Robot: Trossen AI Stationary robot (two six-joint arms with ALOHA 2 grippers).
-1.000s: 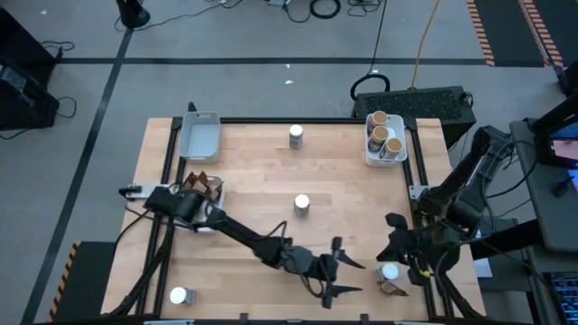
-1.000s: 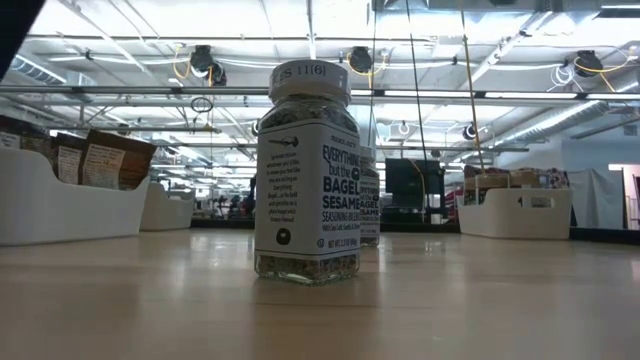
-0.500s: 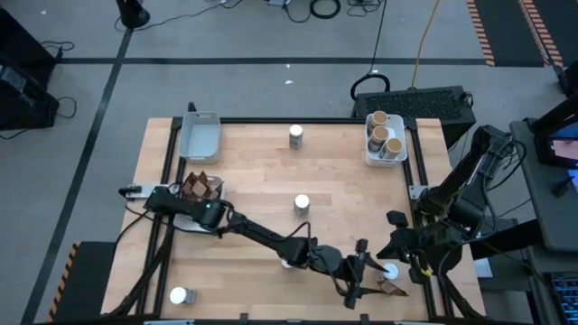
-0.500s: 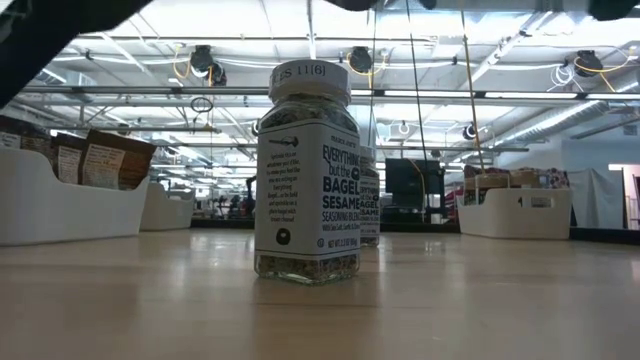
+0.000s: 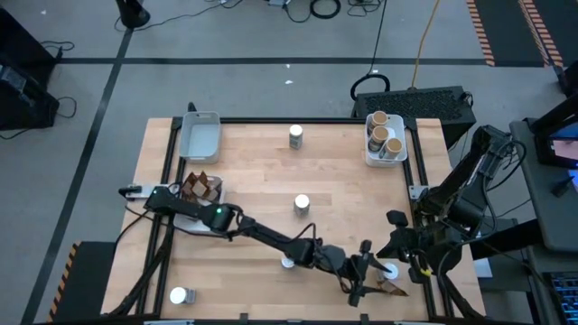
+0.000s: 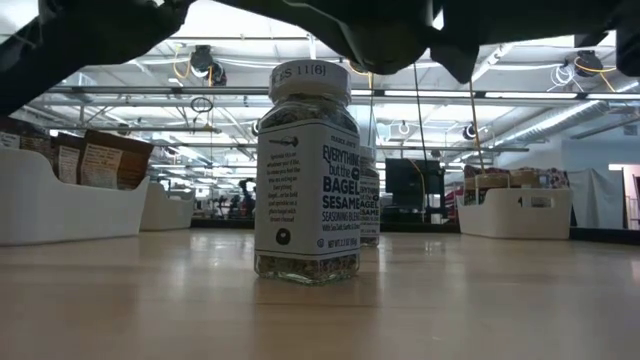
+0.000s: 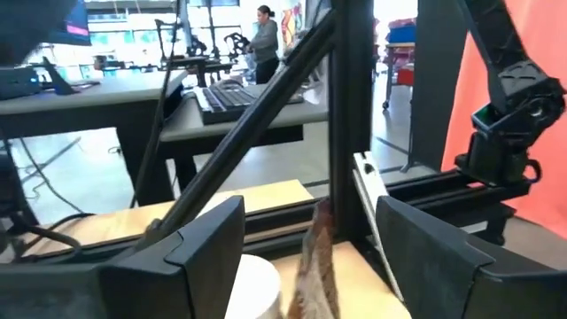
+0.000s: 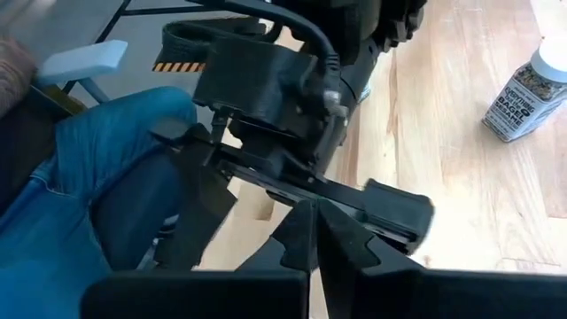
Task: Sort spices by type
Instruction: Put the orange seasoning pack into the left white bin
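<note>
The left gripper [image 5: 370, 282], fingers spread, is straddling a brown packet [image 7: 317, 266], seemingly untouched; a white-lidded jar [image 7: 252, 285] is sitting beside.

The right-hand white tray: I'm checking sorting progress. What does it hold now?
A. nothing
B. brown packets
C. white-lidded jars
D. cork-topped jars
D: in the high view the right-hand white tray holds three cork-topped jars, seen as tan round tops in a row.

- Left arm [image 5: 262, 236]: slim dark jointed links, small green light, black cabling.
- Right arm [image 5: 461, 194]: matte black housings, looped cables.
- Fingers [image 7: 190, 257]: dark, blocky, flat-faced.
</note>
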